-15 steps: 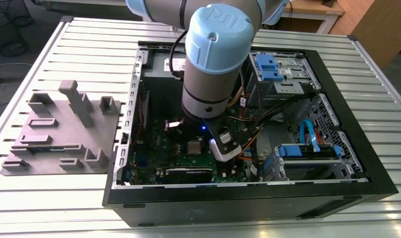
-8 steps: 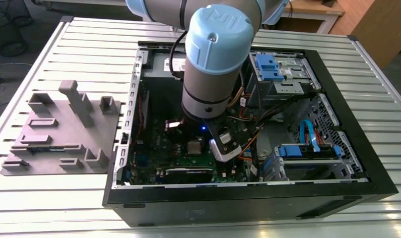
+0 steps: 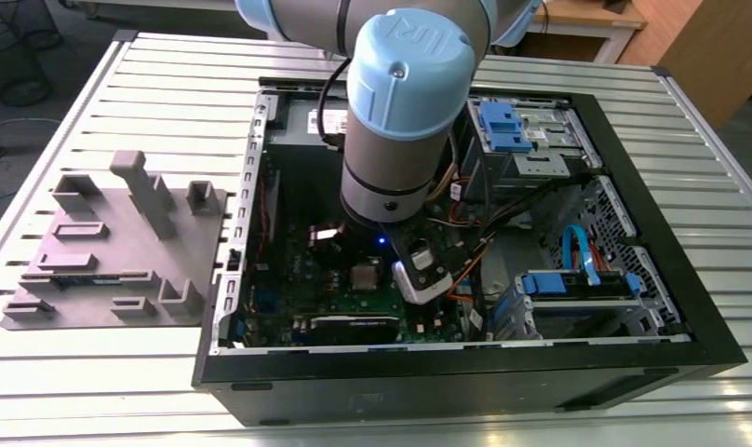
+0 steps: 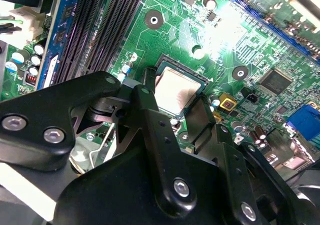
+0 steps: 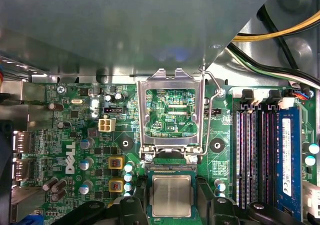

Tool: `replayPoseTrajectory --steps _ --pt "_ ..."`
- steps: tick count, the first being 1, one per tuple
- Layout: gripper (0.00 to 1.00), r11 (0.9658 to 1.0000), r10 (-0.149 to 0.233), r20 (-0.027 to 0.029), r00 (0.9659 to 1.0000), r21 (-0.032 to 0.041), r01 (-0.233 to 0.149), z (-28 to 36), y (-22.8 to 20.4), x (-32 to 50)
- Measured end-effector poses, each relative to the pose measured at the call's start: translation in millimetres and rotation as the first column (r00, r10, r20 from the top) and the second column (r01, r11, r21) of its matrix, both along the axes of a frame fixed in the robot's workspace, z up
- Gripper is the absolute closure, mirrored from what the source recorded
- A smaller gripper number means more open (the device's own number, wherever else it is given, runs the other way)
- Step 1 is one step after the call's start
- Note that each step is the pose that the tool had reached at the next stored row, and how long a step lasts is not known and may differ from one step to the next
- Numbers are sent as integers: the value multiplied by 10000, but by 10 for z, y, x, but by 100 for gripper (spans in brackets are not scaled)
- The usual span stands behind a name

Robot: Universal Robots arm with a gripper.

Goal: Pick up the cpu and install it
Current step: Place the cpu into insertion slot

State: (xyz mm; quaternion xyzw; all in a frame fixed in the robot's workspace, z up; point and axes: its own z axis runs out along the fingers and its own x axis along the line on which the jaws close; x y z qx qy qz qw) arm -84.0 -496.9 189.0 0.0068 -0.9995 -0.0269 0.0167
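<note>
The cpu (image 5: 171,196) is a small silver-grey square that lies flat in the motherboard socket, just below the raised metal socket frame (image 5: 170,77). My gripper (image 5: 171,207) has one black finger (image 5: 134,207) on each side of the chip, close against its edges. In the second wrist view the cpu (image 4: 178,87) sits between the same fingers (image 4: 146,92), with the gripper (image 4: 175,99) low over the board. In the exterior view the arm (image 3: 401,121) reaches down into the open computer case (image 3: 476,372), above the cpu (image 3: 366,277).
Black memory slots (image 5: 255,150) and a blue one (image 5: 287,155) run beside the socket. Yellow and black cables (image 5: 280,35) hang near the drive bay. Case walls surround the board. A grey fixture rack (image 3: 115,251) stands on the slatted table at the exterior view's left.
</note>
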Motion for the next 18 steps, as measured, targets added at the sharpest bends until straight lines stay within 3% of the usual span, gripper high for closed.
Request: replayPoseTrajectory --steps 18 --pt "52 10000 0 8 10000 -3 0 2 -1 -5"
